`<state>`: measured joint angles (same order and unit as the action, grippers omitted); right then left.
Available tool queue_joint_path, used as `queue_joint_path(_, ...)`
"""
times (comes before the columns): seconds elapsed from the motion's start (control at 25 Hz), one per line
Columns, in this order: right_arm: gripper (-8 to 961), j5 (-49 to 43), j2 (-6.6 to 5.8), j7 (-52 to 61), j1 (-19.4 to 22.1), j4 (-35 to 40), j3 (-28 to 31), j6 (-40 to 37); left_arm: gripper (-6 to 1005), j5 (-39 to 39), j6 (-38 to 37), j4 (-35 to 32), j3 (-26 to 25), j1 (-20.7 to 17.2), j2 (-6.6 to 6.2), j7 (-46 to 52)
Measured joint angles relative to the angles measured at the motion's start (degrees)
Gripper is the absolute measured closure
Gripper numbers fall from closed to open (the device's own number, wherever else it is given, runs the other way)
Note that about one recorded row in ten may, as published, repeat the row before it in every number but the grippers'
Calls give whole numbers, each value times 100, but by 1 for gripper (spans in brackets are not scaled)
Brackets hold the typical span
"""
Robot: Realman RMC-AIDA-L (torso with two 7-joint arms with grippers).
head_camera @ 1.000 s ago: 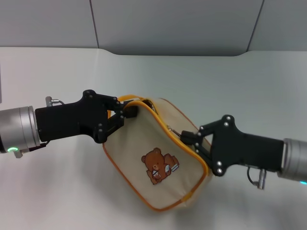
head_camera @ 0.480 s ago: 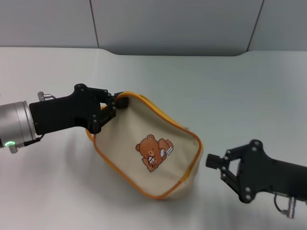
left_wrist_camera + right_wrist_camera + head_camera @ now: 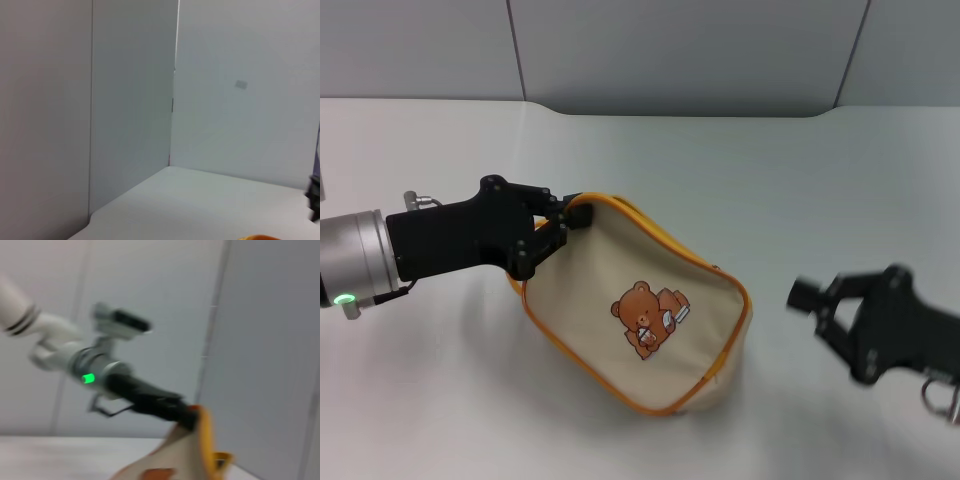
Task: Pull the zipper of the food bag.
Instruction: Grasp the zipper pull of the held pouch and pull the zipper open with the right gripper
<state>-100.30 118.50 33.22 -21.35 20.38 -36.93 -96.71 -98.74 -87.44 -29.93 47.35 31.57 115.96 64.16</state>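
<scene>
The food bag (image 3: 640, 320), cream with orange piping and a brown bear print, lies tilted on the white table. My left gripper (image 3: 565, 222) is shut on its upper left corner. The orange zip track (image 3: 670, 243) runs along the bag's top edge; I cannot make out the zipper pull tab. My right gripper (image 3: 808, 296) is shut and empty, clear of the bag to its right, and blurred. The right wrist view shows the left arm (image 3: 145, 400) holding the bag's orange-edged corner (image 3: 192, 455). The left wrist view shows only a sliver of orange (image 3: 257, 237).
The white table (image 3: 740, 180) extends behind and to both sides of the bag. Grey wall panels (image 3: 680, 50) stand at the back. The left wrist view shows the table's edge and walls (image 3: 130, 100).
My right gripper let go at the bag's zip edge and drew away to the right. The bag swung and settled, with its top edge now closed. The left gripper kept its hold.
</scene>
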Motion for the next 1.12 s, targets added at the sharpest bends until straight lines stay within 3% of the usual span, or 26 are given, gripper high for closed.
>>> queue_joint_path(0.12,927,2,-77,449,-132,-19,241,66,940,0,-94,5,-28,-22,-16,-24)
queue_joint_path(0.24,920,-93,-77,644,-316,-7,158,282,940,0,-163,3,-25,-24,-23,-43)
queue_joint_path(0.52,654,-648,60,635,-644,-25,-133,761,941,12,-227,-21,-31,-10,-22,-84)
queue_joint_path(0.68,499,-681,78,600,-770,-90,-210,795,941,14,-229,-24,-33,24,-6,-86)
queue_joint_path(0.88,395,-681,110,544,-913,-218,-209,751,941,17,-230,-32,9,94,36,-88)
queue_joint_path(1.12,440,-670,112,343,-1038,-403,-210,687,940,6,-230,-3,19,163,63,-88)
